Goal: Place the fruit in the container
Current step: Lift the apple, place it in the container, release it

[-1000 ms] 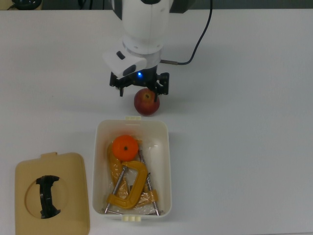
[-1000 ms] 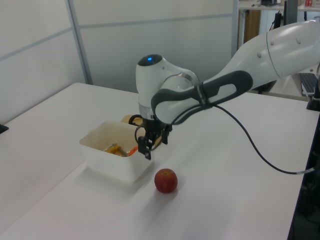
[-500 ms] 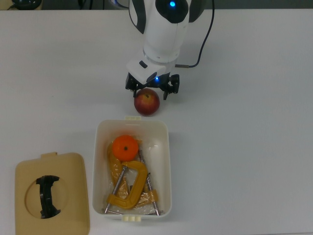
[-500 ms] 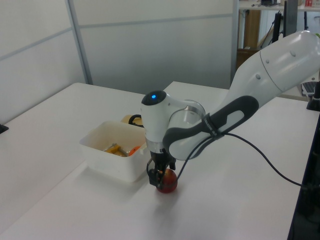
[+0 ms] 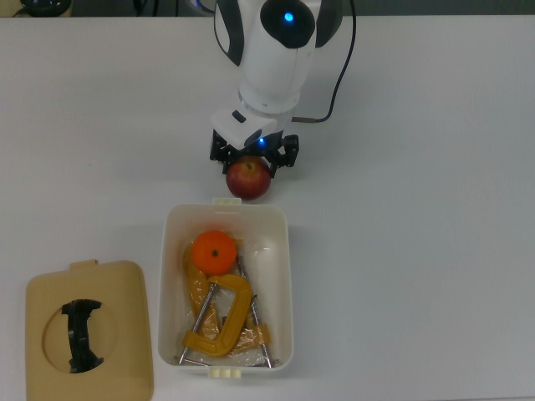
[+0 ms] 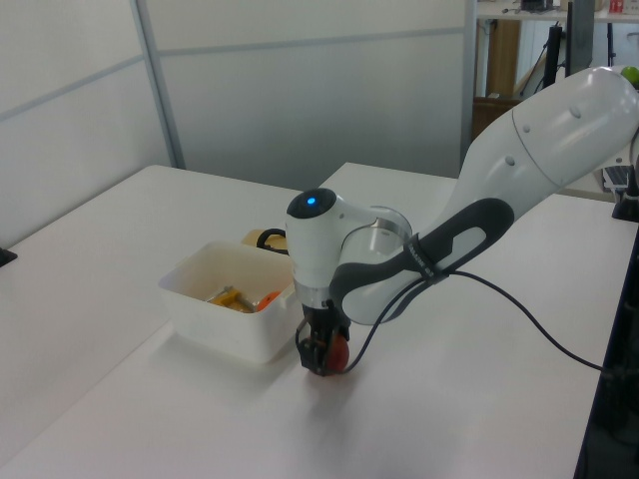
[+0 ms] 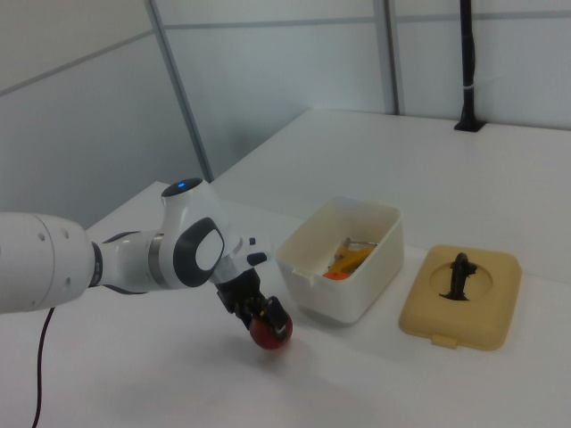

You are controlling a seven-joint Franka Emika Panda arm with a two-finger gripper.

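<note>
A red-yellow apple [image 5: 248, 180] rests on the white table just beyond the short end of the container [image 5: 287, 284], a deep white tub. My gripper [image 5: 253, 159] is lowered over the apple, gripping it, with one finger on each side of it. The left view shows the apple [image 6: 338, 351] mostly hidden behind the gripper [image 6: 321, 354]. In the right view the apple [image 7: 270, 332] sits under the gripper [image 7: 254, 312], beside the tub [image 7: 357, 285]. A bright orange citrus [image 5: 214, 251] lies inside the tub near the end closest to the apple.
A yellow C-clamp [image 5: 221, 322] fills the rest of the tub. A flat tan lid [image 5: 117, 334] with a black handle lies at the top view's lower left. A black cable [image 5: 338, 75] trails from the arm across the table.
The gripper came down from above onto the apple and now grips it. The apple has shifted slightly toward the tub.
</note>
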